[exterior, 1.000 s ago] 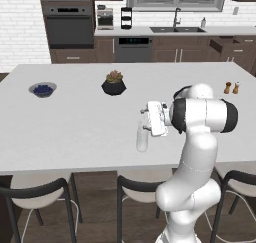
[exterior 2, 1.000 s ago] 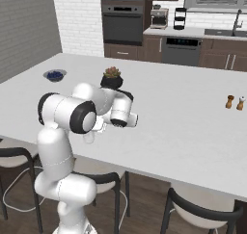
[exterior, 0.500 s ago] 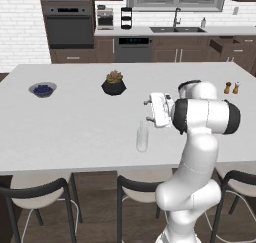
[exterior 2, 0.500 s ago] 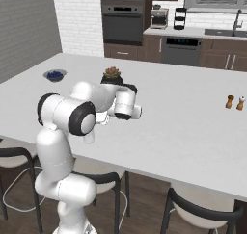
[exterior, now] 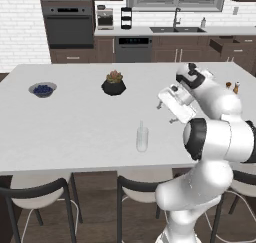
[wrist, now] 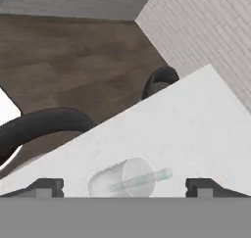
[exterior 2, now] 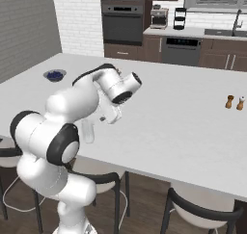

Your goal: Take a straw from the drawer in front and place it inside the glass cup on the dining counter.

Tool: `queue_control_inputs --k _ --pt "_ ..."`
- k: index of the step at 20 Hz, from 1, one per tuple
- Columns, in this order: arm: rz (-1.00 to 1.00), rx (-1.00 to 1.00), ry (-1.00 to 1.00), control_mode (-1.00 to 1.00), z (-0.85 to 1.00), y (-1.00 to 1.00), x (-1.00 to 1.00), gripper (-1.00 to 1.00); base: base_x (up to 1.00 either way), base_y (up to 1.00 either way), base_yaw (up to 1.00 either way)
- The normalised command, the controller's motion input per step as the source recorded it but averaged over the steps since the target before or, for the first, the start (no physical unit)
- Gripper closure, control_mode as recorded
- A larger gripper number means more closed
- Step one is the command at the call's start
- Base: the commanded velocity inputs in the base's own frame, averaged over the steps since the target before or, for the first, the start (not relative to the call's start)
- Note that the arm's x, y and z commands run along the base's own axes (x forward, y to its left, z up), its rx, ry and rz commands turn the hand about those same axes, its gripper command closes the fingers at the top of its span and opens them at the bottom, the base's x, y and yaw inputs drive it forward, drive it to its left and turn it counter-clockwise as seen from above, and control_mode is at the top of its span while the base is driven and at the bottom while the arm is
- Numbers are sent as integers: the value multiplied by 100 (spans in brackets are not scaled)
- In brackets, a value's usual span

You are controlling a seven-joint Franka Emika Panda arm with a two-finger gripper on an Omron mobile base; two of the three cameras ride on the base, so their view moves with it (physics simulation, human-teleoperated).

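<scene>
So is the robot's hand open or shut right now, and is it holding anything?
Gripper: open and holding nothing; the straw already stands in the glass cup on the dining counter.

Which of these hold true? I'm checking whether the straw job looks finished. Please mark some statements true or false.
1. The straw sits inside the glass cup. True.
2. The gripper has its jaws clamped on the cup. False: the jaws are open, apart from the cup.
3. The cup stands on the dining counter. True.
4. The blue bowl touches the cup. False: it sits far off across the counter.
5. A potted plant stands on the counter. True.
</scene>
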Motion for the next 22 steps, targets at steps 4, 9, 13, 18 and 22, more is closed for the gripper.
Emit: queue_control_inputs --k 4,9,13,18,22 --pt "10 -100 -52 -100 -14 0 -100 -100 0 0 0" --pt "16 -77 -64 -100 -24 3 -100 -100 0 0 0" --pt "12 -15 -66 -100 -31 0 -72 -100 0 0 0" --pt "5 4 -54 -100 -41 -1 -19 -100 0 0 0" --pt "2 3 -24 -100 -35 0 -1 -100 0 0 0"
